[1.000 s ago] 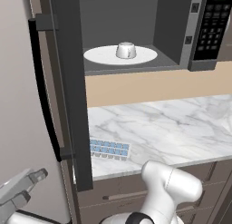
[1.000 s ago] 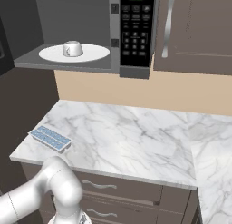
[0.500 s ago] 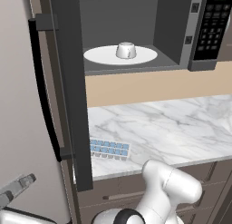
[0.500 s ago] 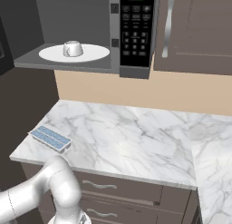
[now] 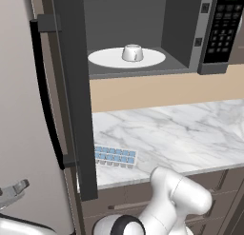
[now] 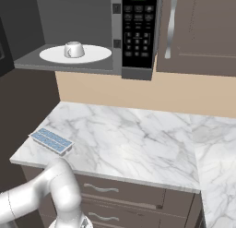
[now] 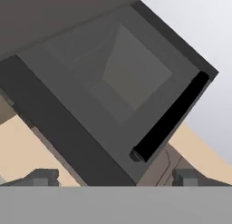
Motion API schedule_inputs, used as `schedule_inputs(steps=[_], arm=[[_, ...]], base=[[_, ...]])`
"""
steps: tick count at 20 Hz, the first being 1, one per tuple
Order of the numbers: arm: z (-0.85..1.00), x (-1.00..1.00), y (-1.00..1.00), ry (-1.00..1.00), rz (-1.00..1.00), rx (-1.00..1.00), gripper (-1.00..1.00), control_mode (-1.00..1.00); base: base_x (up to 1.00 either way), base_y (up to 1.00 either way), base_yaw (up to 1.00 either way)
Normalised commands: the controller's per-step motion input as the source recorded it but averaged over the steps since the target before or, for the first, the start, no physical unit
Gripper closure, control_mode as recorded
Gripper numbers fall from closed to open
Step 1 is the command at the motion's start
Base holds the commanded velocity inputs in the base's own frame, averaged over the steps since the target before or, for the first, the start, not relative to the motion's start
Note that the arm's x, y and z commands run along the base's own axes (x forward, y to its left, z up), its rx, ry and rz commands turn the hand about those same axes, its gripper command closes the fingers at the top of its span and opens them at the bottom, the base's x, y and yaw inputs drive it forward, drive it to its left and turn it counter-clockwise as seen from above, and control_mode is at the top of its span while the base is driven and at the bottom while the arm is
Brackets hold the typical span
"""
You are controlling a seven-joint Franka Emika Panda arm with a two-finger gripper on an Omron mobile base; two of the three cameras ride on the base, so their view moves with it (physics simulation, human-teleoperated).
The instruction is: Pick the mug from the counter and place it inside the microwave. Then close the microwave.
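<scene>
The white mug (image 5: pixel 132 52) (image 6: pixel 74 49) stands on the round white plate (image 5: pixel 107 58) (image 6: pixel 97 53) inside the microwave (image 5: pixel 190 44) (image 6: pixel 117 61). The microwave's dark door (image 5: pixel 71 86) hangs wide open to the left, its black handle (image 5: pixel 45 96) on the outer side. My gripper (image 5: pixel 14 191) is low at the left, outside the door and far below the mug, open and empty. In the hand view the gripper (image 7: pixel 115 177) looks up at the door's outer face (image 7: pixel 113 82) and its handle (image 7: pixel 170 116). The marble counter (image 5: pixel 181 134) (image 6: pixel 138 139) lies below.
A blue ice cube tray (image 5: pixel 114 156) (image 6: pixel 51 140) lies at the counter's front left corner. The black keypad (image 5: pixel 224 29) (image 6: pixel 137 28) is right of the microwave cavity. A brown wall cabinet (image 6: pixel 198 28) hangs to the right, and dark drawers (image 6: pixel 120 195) sit under the counter.
My hand has moved further left in the left base view, staying open. The mug, plate and door have not moved.
</scene>
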Motion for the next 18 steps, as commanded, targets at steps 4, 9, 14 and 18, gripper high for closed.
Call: schedule_inputs(steps=[4, 9, 14, 18], arm=[[0.00, -0.03, 0.01, 0.03, 0.00, 0.00, -1.00, -1.00], [0.04, -0.13, -0.27, 0.00, 0.00, 0.00, -1.00, -1.00], [0.02, -0.01, -0.42, 0.02, 0.00, 0.00, -1.00, -1.00], [0.07, 0.00, -0.56, 0.11, 0.00, 0.00, -1.00, -1.00]], base=[[0.00, 0.00, 0.00], [0.00, 0.00, 0.00], [0.00, 0.00, 0.00], [0.00, 0.00, 0.00]])
